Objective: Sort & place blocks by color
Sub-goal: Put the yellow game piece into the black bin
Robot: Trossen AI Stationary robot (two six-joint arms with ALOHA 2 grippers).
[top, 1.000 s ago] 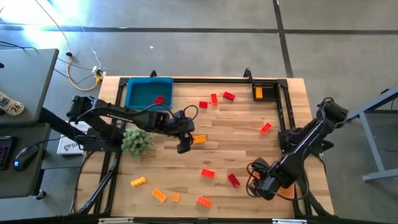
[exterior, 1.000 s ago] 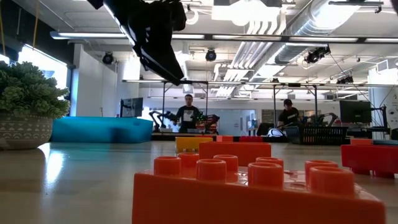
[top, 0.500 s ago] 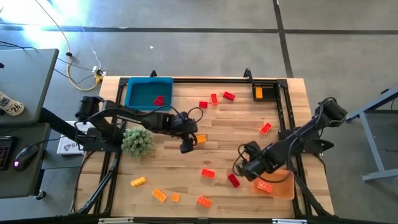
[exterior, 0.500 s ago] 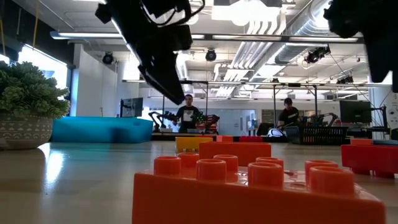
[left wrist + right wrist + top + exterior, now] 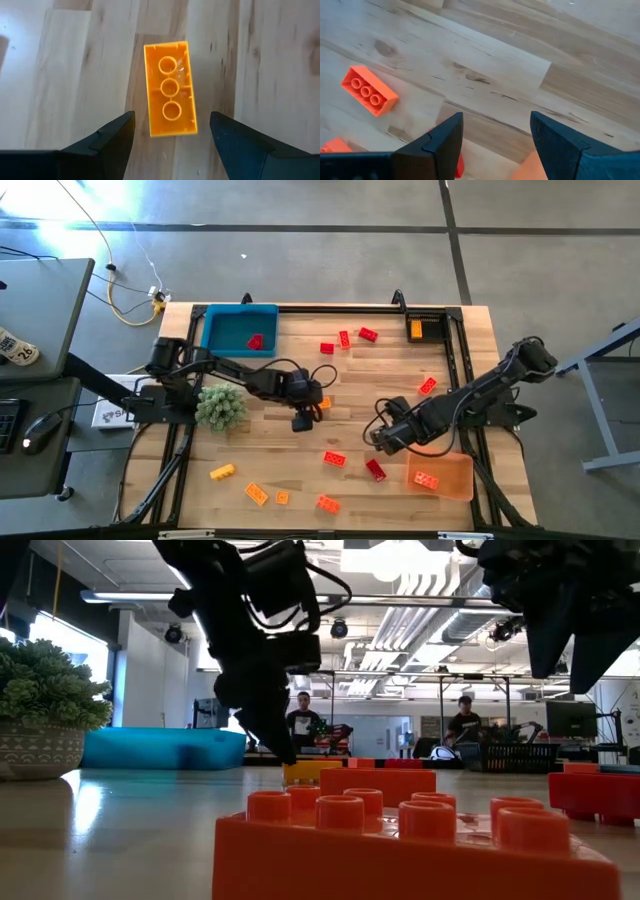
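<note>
Step in hand: the left gripper (image 5: 304, 418) hangs over a yellow-orange block (image 5: 170, 95) near mid-table, apparently lining up for a pick.
Left gripper state: fingers spread wide, nothing between them; the block lies on the wood in the gap ahead of the tips.
Block appearance: small rectangular brick lying upturned, so that three round sockets in a row show; glossy, hard plastic.
Approach advice: descend straight, with one finger on each long side; close only when the tips are low beside the block, as the smooth walls are likely to slip under a shallow grip.
Right gripper (image 5: 385, 438) state: fingers open, empty, over bare wood right of centre, near a red block (image 5: 375, 470).
Remaining blocks: red and orange pieces lie scattered over the table (image 5: 380, 380); one red piece lies in the blue tray (image 5: 215, 337) at the far left corner, one orange piece in the orange tray (image 5: 458, 483) at the near right.
</note>
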